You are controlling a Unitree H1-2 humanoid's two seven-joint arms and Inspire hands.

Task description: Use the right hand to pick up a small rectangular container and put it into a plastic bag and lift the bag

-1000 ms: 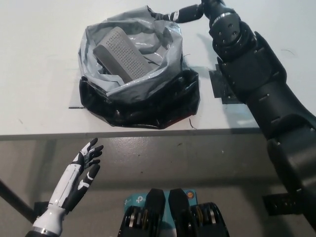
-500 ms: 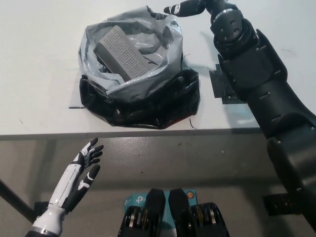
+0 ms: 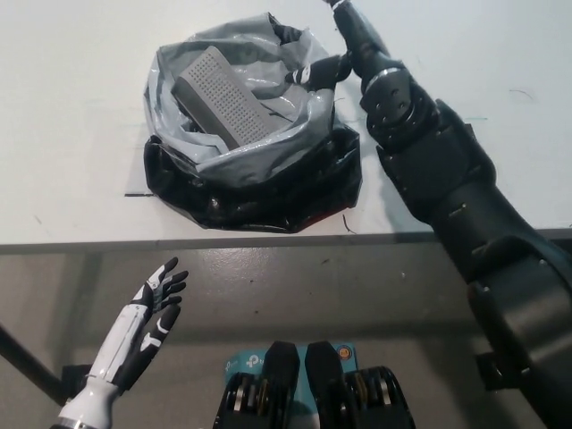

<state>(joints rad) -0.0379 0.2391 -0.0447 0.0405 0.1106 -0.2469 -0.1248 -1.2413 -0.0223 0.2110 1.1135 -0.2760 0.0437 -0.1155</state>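
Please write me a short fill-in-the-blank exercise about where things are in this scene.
1. The grey perforated container lies inside the ____ bag.
2. The bag sits on the ____ table.
3. The black right hand is at the bag's ____ rim, far side.
4. The white left hand rests ____ the table's front edge, open and holding nothing.

Missing words: plastic; white; right; below

The container (image 3: 217,98) is a grey rectangular box with a dotted top face, lying tilted inside the open bag (image 3: 250,170), its long side running from upper left to lower right. The bag is grey inside and black outside, crumpled, sitting near the table's front edge.
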